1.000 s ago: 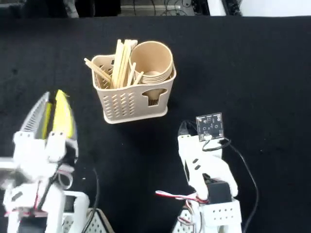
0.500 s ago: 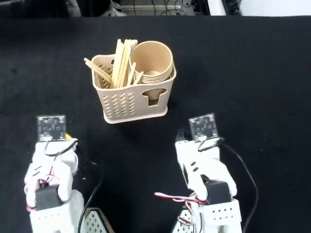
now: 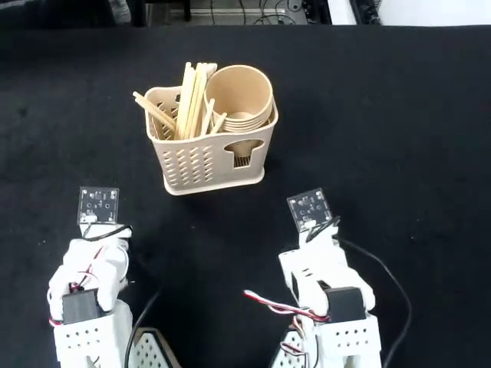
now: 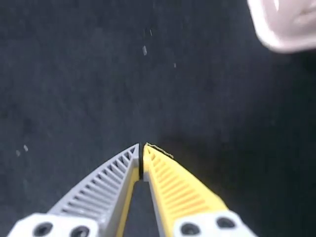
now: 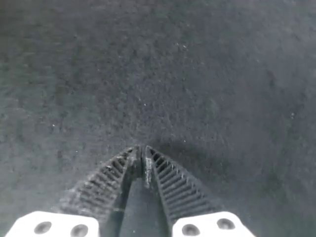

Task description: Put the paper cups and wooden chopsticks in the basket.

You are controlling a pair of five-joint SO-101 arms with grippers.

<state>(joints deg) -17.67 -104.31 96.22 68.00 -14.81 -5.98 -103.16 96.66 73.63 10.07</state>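
While the paper cups (image 3: 239,96) and wooden chopsticks (image 3: 192,92) stand inside the basket (image 3: 211,165) on the far table (image 3: 399,115), the left arm (image 3: 86,287) and right arm (image 3: 328,287) sit near, jaws pressed together, holding nothing.

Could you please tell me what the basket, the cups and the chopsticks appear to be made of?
Basket: probably moulded plastic, matte beige, judging by the slotted walls and cut-out handle. Cups: paper, plain tan, with thin stacked rims. Chopsticks: pale wood, seemingly unvarnished, in straight flat sticks.

Basket (image 3: 205,162) ahead between arms; chopsticks (image 3: 192,93) jut above rim; passage both sides.
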